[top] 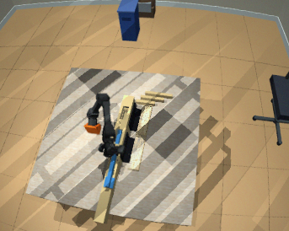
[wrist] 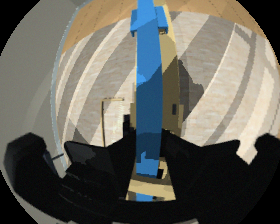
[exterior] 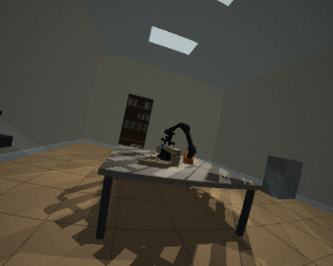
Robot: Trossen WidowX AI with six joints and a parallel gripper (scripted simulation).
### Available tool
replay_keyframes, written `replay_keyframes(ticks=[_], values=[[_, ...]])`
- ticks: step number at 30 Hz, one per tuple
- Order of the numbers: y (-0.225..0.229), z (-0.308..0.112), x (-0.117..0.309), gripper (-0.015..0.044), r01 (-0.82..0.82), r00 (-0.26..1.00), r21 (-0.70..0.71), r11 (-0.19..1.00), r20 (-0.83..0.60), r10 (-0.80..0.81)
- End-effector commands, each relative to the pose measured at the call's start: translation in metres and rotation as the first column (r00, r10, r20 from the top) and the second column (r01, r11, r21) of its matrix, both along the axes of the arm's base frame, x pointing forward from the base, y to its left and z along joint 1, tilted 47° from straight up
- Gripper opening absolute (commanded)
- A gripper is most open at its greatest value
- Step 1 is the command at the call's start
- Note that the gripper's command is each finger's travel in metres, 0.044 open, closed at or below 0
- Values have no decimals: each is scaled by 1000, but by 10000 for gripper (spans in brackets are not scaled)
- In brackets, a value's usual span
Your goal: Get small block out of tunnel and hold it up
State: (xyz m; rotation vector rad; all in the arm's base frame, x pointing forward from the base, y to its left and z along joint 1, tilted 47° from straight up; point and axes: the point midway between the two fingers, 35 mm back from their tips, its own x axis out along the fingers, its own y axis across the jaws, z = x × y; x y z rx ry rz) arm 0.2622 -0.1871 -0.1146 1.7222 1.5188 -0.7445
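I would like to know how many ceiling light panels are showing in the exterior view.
2. One light panel is whole, in the upper middle; a second light panel is farther right, cut off by the top edge. More may lie out of view.

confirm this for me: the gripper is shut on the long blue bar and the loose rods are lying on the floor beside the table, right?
The rods' place is wrong: the top view shows the loose rods lying on the table. The gripper is indeed shut on the long blue bar.
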Motion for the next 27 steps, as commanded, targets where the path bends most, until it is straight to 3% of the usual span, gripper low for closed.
replay_keyframes(ticks=[1,24,27], values=[[-5,-5,2,0,9,1000,4,1000,7,-9],[-38,-47,2,0,14,1000,10,1000,1,-14],[-35,-38,1,79,17,1000,20,1000,0,-17]])
